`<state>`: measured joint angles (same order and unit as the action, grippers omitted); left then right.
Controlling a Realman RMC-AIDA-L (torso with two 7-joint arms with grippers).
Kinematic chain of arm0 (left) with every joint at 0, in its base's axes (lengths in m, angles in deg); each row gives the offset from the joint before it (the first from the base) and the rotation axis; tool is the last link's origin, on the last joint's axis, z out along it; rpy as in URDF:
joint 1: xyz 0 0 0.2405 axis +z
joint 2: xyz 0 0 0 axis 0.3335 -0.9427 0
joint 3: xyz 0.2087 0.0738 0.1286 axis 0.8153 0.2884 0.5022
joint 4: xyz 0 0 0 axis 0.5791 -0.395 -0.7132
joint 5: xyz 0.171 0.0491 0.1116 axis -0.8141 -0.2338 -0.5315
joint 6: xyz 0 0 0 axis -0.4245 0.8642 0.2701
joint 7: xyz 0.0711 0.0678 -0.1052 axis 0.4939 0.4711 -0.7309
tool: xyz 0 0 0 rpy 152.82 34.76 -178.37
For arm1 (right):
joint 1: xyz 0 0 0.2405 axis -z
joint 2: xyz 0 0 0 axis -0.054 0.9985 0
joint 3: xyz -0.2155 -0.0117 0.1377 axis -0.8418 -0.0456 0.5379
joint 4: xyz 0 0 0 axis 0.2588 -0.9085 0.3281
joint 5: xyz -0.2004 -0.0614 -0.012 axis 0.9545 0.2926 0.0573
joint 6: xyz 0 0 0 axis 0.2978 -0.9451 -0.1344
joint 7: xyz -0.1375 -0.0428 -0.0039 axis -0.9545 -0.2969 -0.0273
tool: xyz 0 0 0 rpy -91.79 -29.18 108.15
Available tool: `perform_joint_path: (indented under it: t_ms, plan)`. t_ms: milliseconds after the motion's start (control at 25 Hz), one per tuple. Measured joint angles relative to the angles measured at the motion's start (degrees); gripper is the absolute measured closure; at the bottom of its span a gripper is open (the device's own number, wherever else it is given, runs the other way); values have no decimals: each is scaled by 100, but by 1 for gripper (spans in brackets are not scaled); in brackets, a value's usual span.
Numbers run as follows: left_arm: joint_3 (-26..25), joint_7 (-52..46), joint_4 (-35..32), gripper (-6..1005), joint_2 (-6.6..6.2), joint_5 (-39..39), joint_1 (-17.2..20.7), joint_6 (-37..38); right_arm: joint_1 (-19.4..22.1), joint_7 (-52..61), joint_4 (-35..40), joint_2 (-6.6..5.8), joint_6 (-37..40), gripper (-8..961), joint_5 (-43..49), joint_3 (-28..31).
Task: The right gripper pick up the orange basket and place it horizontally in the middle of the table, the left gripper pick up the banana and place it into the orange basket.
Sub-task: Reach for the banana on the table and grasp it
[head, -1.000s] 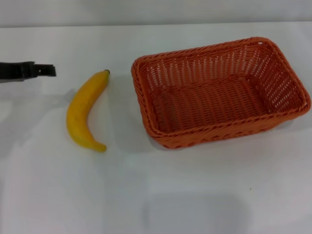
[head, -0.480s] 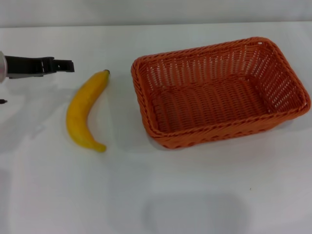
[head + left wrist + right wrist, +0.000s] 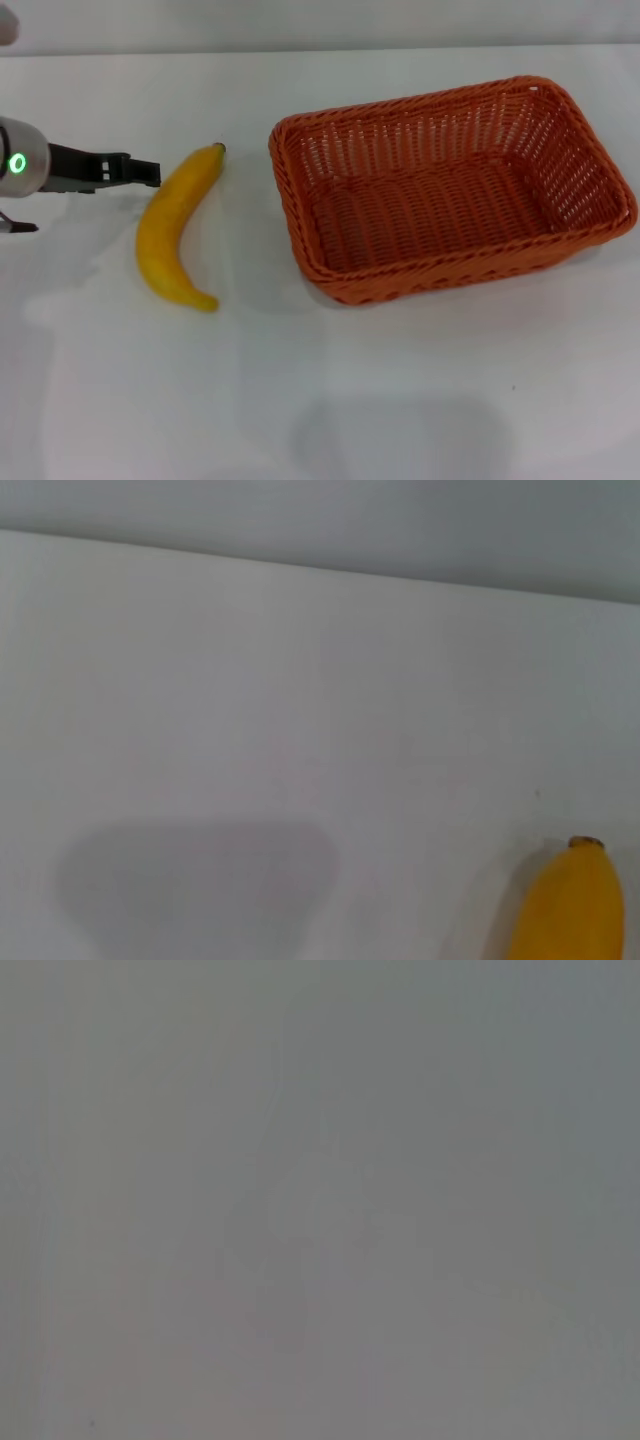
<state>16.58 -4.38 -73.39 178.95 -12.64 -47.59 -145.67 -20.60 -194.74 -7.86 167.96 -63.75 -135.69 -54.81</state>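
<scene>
The orange basket (image 3: 430, 278) stands empty on the white table (image 3: 300, 400), right of centre, with its long side running left to right. The yellow banana (image 3: 170, 225) lies on the table to the basket's left, its dark stem tip pointing away from me. My left gripper (image 3: 150, 175) reaches in from the left edge on a silver arm with a green light, and its black tip is just beside the banana's upper half. In the left wrist view only the banana's stem end (image 3: 575, 905) shows at the edge. The right gripper is out of view.
The table's far edge meets a pale wall at the top of the head view. A faint shadow lies on the table near me. The right wrist view shows only a plain grey surface.
My left gripper has moved right, from the far left edge to just beside the banana, and its silver arm with the green light has come into view. Banana and basket have not moved.
</scene>
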Motion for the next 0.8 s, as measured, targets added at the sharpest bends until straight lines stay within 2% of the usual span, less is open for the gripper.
perform_joint_path:
  t_ms: [400, 800]
  plan:
    - [204, 22, 29, 119, 0, 84, -298, 56, 21, -58, 0, -3, 49, 173, 5, 0]
    - [557, -1, -156, 119, 2, 343, -317, -17, 15, -79, -1, -8, 106, 173, 5, 0]
